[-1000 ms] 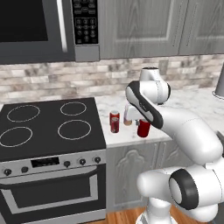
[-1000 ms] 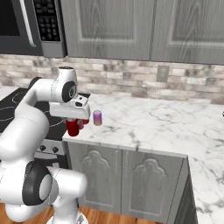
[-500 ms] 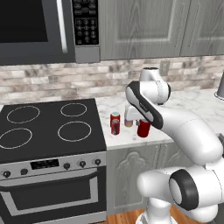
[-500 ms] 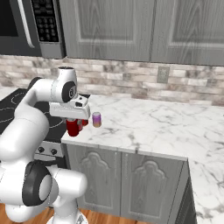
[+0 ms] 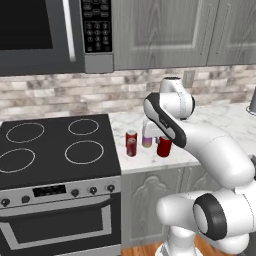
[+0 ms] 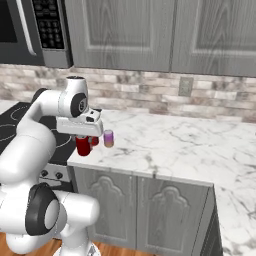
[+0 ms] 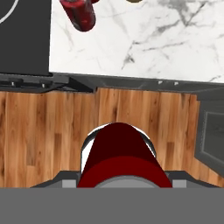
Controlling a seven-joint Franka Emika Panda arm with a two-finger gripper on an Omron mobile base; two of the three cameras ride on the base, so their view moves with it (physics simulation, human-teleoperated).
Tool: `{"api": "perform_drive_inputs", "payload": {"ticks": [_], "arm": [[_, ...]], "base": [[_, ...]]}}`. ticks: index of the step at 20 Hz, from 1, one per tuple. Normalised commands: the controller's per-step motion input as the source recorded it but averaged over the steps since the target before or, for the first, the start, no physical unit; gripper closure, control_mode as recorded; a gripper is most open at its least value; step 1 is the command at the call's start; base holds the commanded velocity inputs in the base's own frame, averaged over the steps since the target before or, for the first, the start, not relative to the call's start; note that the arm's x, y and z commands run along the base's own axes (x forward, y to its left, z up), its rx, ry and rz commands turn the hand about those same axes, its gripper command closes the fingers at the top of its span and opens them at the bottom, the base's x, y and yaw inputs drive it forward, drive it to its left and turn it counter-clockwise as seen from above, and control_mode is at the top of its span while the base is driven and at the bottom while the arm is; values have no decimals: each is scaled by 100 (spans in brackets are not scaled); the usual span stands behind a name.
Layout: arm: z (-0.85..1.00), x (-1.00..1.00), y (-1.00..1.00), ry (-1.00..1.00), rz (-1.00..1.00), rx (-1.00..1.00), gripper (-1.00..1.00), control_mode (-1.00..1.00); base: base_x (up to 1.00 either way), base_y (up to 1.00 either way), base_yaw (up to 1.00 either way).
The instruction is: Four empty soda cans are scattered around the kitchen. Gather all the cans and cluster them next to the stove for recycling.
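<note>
Beside the stove (image 5: 55, 150) on your marble counter (image 6: 165, 150), three soda cans (image 5: 131, 143) stand together, while your gripper (image 5: 163, 141) pinches a fourth can (image 5: 164, 146) just right of them.

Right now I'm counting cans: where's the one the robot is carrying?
In the gripper, the held can sits right of three cans beside the stove.

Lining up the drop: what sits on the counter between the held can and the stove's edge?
In the left base view, two red soda cans stand together on the marble between the held can and the stove. A purple soda can stands just behind.
</note>
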Motion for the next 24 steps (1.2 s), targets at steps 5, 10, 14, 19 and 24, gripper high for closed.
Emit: {"api": "perform_drive_inputs", "payload": {"ticks": [5, 10, 14, 19, 24], "arm": [[0, 0, 0, 0, 0, 0, 100, 100], [0, 0, 0, 0, 0, 0, 100, 100], [0, 0, 0, 0, 0, 0, 100, 100], [0, 0, 0, 0, 0, 0, 100, 100], [0, 0, 0, 0, 0, 0, 100, 100]], "base": [[30, -27, 0], [30, -26, 0], [29, -26, 0], [27, -27, 0], [28, -28, 0]]}}
